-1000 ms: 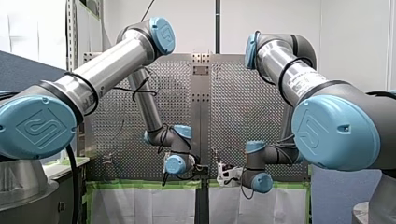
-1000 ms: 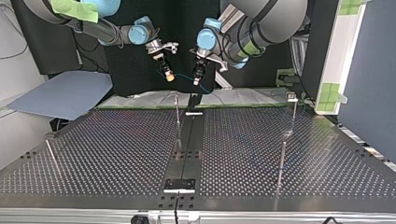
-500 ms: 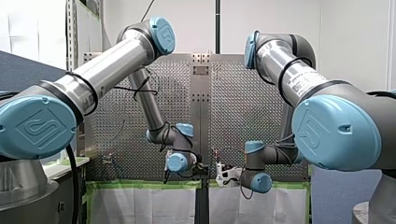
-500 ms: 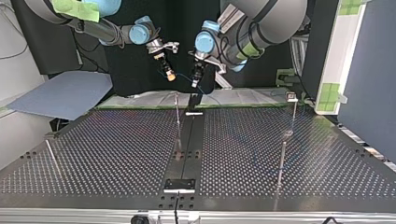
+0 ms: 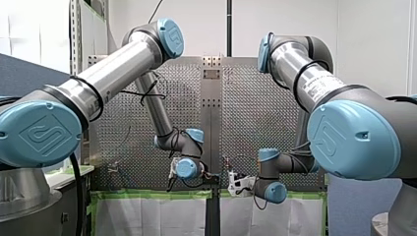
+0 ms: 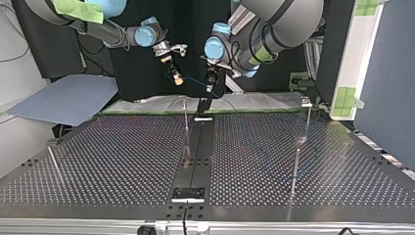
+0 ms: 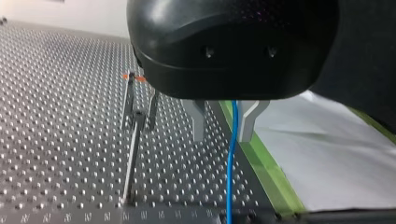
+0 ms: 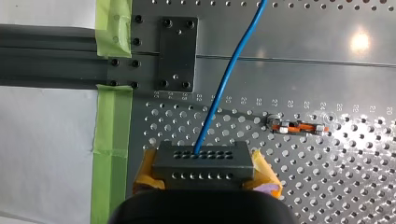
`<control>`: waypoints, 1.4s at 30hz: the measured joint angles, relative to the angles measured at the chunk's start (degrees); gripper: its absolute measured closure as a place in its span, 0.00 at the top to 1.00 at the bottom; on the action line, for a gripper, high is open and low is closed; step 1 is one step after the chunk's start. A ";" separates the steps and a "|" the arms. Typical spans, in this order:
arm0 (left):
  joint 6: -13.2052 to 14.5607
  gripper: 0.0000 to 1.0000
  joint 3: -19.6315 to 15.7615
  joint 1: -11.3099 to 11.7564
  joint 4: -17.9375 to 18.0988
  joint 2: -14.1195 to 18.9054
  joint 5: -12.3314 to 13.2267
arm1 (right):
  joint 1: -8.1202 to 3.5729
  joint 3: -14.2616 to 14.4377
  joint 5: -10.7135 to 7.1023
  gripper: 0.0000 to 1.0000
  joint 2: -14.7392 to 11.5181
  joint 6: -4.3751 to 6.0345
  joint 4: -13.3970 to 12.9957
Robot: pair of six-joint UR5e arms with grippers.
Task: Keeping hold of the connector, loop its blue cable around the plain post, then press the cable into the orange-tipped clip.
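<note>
Blue cable (image 8: 224, 79) leaves the dark connector (image 8: 203, 161) clamped between the yellow pads of my right gripper (image 8: 205, 171) (the orange-tipped clip (image 8: 299, 127) sits ahead, off to the cable's side) and hangs between the parted fingers of my left gripper (image 7: 222, 134), over the perforated table (image 7: 56, 116), near that clip.

The right gripper (image 8: 204, 169) has its yellow pads (image 8: 264, 169) clamped on the connector (image 8: 203, 158) and hangs above the tabletop's (image 6: 122, 156) far edge in the top view. The left gripper (image 7: 223, 125) hangs just beside it over the same edge, pointing down with its metal fingers (image 7: 198, 120) apart.
</note>
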 joint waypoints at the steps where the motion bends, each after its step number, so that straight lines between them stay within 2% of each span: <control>1: 0.06 0.36 0.01 0.02 -0.05 0.00 -0.36 | 0.04 0.00 0.00 0.00 0.01 0.00 0.01; 8: 0.51 0.36 0.62 0.07 -0.40 0.00 -1.29 | 0.50 0.00 -0.37 0.00 0.04 -0.31 0.18; 16: 2.07 0.38 1.52 0.14 -3.12 -0.01 1.29 | 0.74 0.00 -1.25 0.00 0.03 -0.59 0.12; 24: 5.13 0.38 1.58 0.46 -6.11 -0.04 1.27 | 0.75 0.01 -1.33 0.00 0.06 -0.61 0.11; 34: 5.01 0.38 1.66 0.50 -4.91 -0.03 3.53 | 1.27 0.01 -1.39 0.00 0.07 -0.71 0.22; 40: 4.82 0.38 1.90 0.55 -4.52 -0.01 2.87 | 1.58 0.01 -1.80 0.00 0.08 -0.78 0.23; 42: 4.49 0.27 1.95 0.59 -4.47 -0.01 2.51 | 1.64 0.01 -1.84 0.00 0.08 -0.79 0.23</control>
